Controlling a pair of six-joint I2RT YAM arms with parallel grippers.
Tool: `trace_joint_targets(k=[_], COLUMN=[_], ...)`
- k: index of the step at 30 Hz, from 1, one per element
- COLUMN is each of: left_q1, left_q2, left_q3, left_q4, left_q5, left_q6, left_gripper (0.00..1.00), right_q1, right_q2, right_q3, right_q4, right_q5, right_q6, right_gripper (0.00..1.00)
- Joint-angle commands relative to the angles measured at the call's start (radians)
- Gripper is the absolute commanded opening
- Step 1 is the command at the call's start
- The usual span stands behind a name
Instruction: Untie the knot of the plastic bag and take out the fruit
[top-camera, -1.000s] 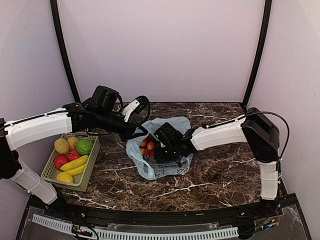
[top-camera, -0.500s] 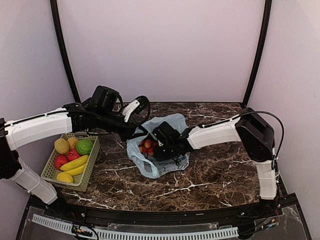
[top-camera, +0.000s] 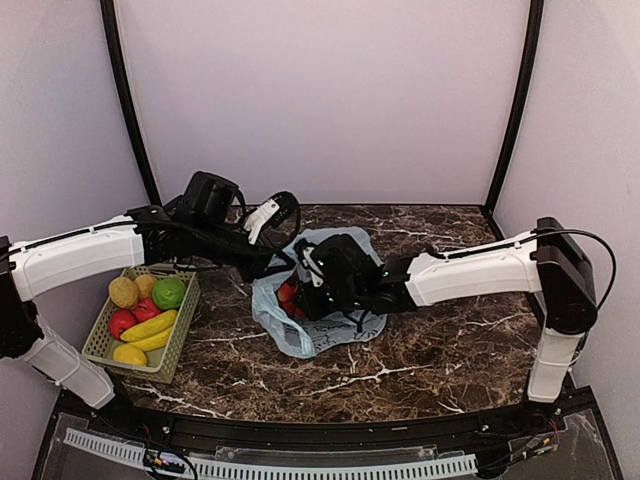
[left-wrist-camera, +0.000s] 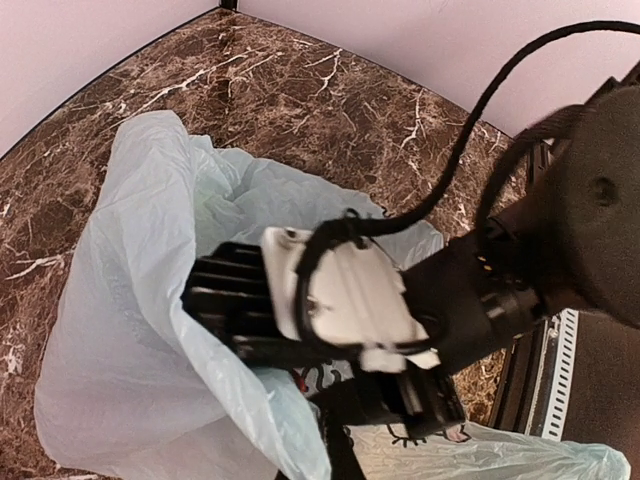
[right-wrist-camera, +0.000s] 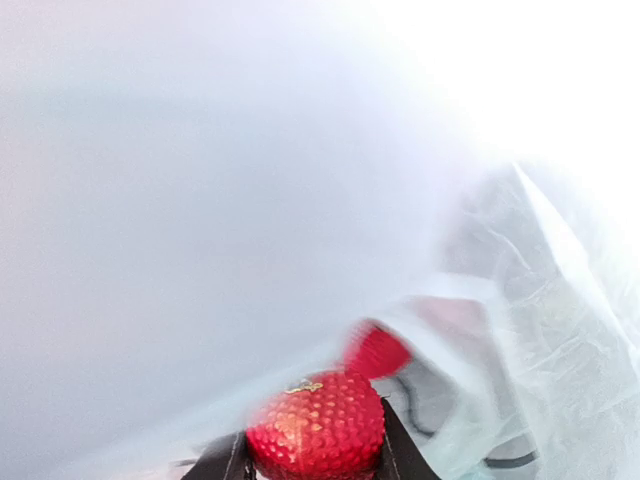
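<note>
The pale blue-green plastic bag (top-camera: 335, 325) lies open at the table's middle; no knot shows. My left gripper (top-camera: 280, 266) is shut on the bag's far-left rim and holds the mouth up; in the left wrist view its dark finger (left-wrist-camera: 338, 452) pinches the plastic (left-wrist-camera: 130, 330). My right gripper (top-camera: 300, 300) is inside the bag. In the right wrist view it (right-wrist-camera: 315, 447) is shut on a small bumpy red fruit (right-wrist-camera: 315, 420), with another red fruit (right-wrist-camera: 378, 350) just behind and bag film (right-wrist-camera: 200, 200) all around. Red fruits (top-camera: 287, 293) show in the bag's mouth.
A pale green basket (top-camera: 182, 340) stands at the left with a green fruit (top-camera: 168, 292), red apples (top-camera: 122, 322), bananas (top-camera: 150, 328) and a brownish fruit (top-camera: 124, 291). The right wrist (left-wrist-camera: 350, 295) fills the bag's mouth. Purple walls close in the back and sides.
My right arm's elbow has swung out to the right and its wrist has turned inside the bag. Fewer red fruits show in the mouth. The left arm has held still.
</note>
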Motion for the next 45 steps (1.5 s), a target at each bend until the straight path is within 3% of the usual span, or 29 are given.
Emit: trace_joint_targets(k=[1,17,27,32,45], left_q1=[-0.001,-0.001,0.000,-0.001,-0.001], left_q2=[-0.007,0.019,0.068,0.073,-0.016], left_q3=[0.015,0.034,0.050,0.051,-0.003], left_q4=[-0.035,-0.084,-0.122,-0.127,0.006], left_q5=[-0.031,-0.174,-0.272,-0.292,0.040], left_q6=[0.015,0.041,0.045,0.053,0.036], left_gripper=[0.01,0.01,0.01,0.01,0.01], right_q1=[0.043,0.158,0.173,0.173,0.170], right_q2=[-0.057,-0.302,-0.510,-0.558,-0.347], right_q3=[-0.053,-0.167,-0.250,-0.263,-0.124], right_q4=[0.066,0.073,0.157,0.208,0.177], right_q5=[0.003,0.102,0.102,0.031,-0.099], right_q6=[-0.020,-0.003,-0.048,-0.085,-0.133], right_gripper=[0.00,0.00,0.01,0.02,0.02])
